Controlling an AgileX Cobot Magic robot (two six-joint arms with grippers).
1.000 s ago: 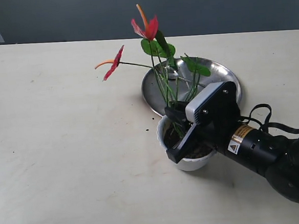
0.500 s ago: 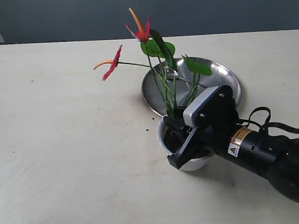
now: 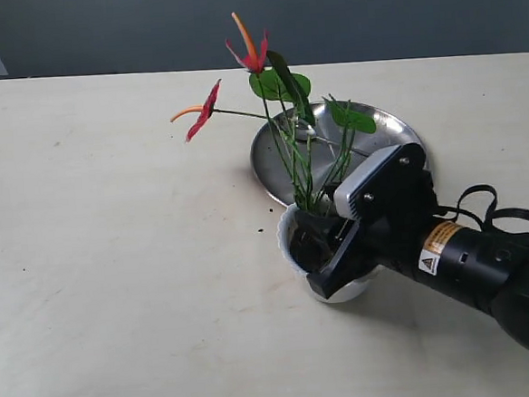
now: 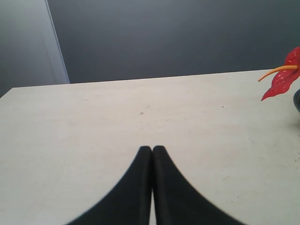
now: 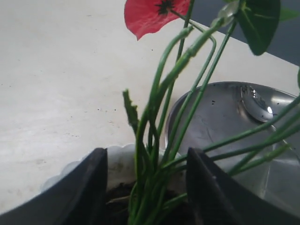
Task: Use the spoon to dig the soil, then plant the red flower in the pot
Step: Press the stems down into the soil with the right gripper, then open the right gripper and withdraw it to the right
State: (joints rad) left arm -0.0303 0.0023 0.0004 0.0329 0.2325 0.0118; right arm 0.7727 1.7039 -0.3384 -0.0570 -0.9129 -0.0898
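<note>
Pale cream desk (image 3: pixel 115 263) takes up most of what I'm looking at, and the big black right arm comes in low from the right side. Compared with a second ago that arm has slid back a little toward the right, and its right gripper (image 3: pixel 327 249) sits at the pot (image 3: pixel 291 247) with its two prongs spread apart; in the wrist view the green stems stand free in the gap between them, touching neither as far as I can see. So it looks to me like it just let go. The round steel plate (image 3: pixel 271 162) sits just behind the pot, and the spoon (image 5: pixel 257 104) is lying in it, so I'd guess the digging part is done with. The red flower (image 3: pixel 253 54) is standing upright with its stems going down into the pot, one bloom up top and the other sticking out to the left, and it barely shifted when the arm backed off, which is a good sign it'll stay put. Soil (image 3: pixel 304 247) is dark inside the pot, with a few crumbs on the desk beside it. The left gripper (image 4: pixel 152 154) is well off to the side, tips pressed together over bare desk, holding nothing.
</note>
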